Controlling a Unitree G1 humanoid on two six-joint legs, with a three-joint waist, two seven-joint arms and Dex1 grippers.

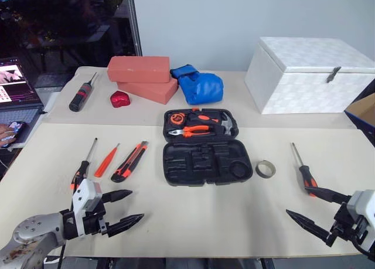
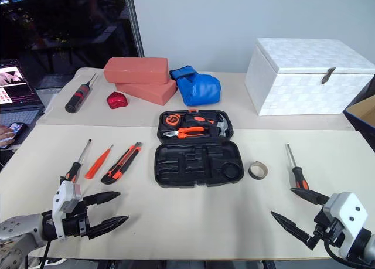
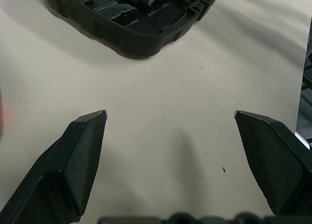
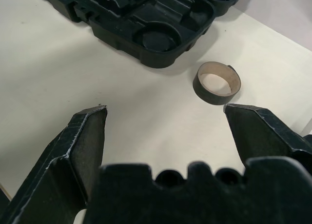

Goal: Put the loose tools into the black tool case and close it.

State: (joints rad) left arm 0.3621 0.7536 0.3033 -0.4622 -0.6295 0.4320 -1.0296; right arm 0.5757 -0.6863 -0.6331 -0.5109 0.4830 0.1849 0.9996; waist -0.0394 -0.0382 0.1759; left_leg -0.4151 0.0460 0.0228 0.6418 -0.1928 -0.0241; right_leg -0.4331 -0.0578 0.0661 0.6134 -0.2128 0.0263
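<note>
Open moulded black plastic tool case [image 1: 206,152], flat grey tape ring [image 1: 265,169], both grippers' pointed fingers spread, empty

Cream counter [image 1: 193,216]. Black tool case [image 1: 206,162], orange-handled pliers [image 1: 188,131] inside. Two black-and-orange screwdrivers [image 1: 82,166] [image 1: 303,169], an all-orange slim screwdriver [image 1: 106,160], an orange-and-black knife [image 1: 130,162], a grey tape ring [image 1: 265,169]. White quilted-pattern box [image 1: 310,74], salmon bricks [image 1: 140,75], blue glove [image 1: 198,84].
</note>
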